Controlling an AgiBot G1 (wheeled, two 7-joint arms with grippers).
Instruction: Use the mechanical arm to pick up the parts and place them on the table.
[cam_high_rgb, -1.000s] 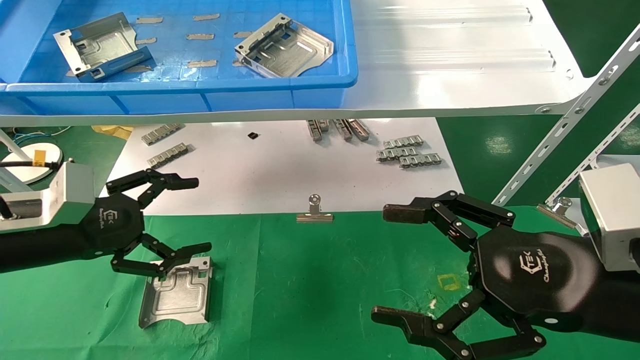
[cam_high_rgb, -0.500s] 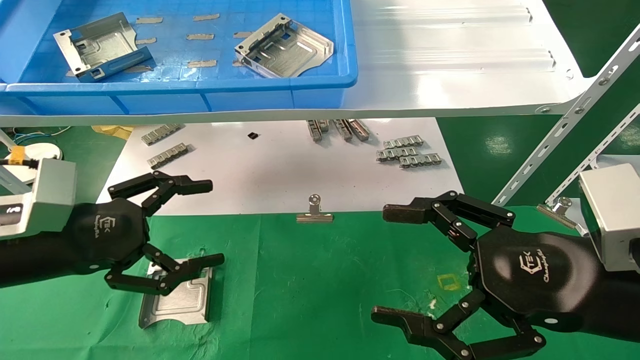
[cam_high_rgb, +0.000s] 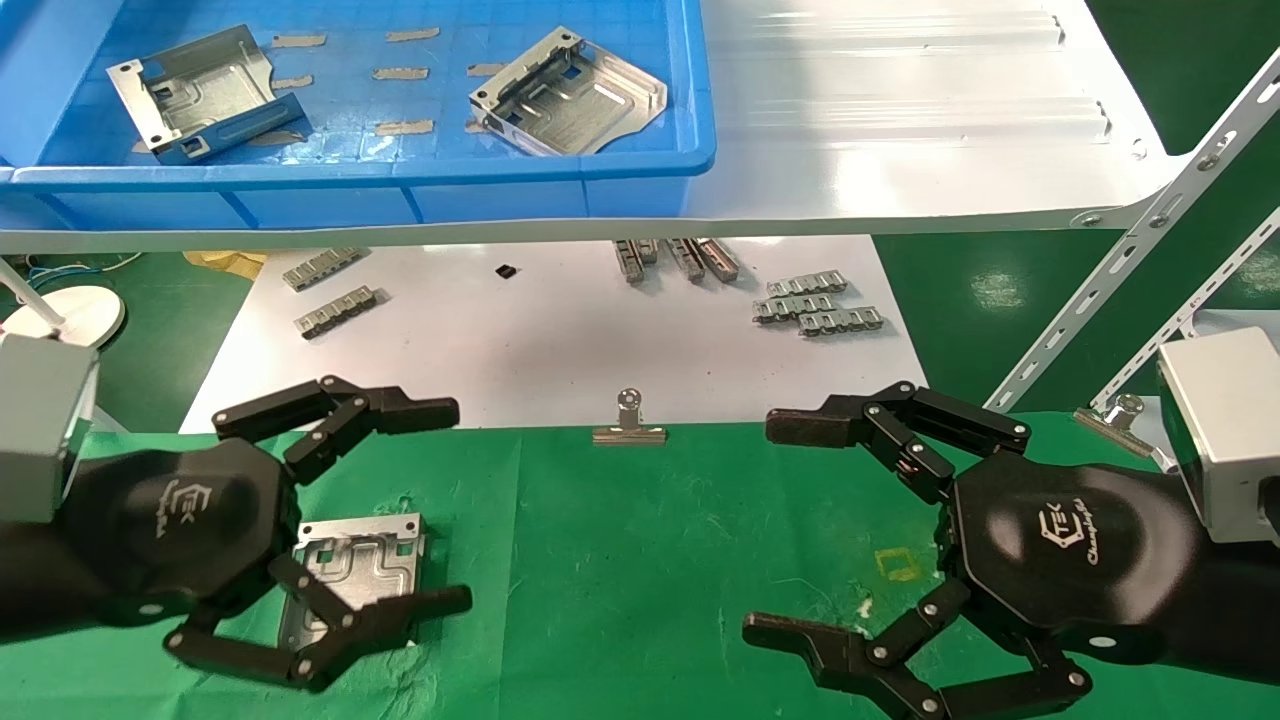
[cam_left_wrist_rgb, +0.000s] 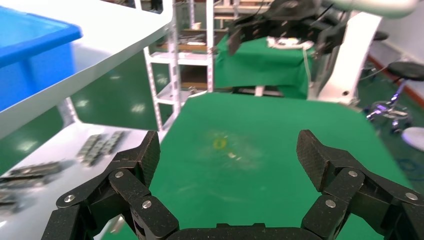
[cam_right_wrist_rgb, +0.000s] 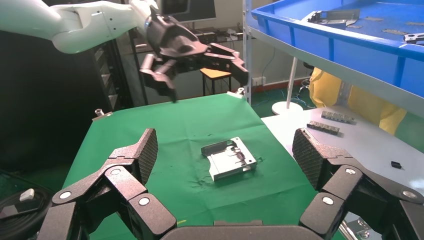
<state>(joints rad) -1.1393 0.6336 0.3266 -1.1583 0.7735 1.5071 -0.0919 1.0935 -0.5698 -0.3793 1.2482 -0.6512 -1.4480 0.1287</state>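
head view, wrinkled green table (cam_high_rgb: 640, 560), white shelf (cam_high_rgb: 900, 120)

Glossy white shelf (cam_high_rgb: 900, 120) across top of head view w/ perforated metal braces (cam_high_rgb: 1130, 240) at right. Dark green floor (cam_high_rgb: 960, 290) beyond. Metal racks (cam_left_wrist_rgb: 195, 55) in bkgd, left wrist view.
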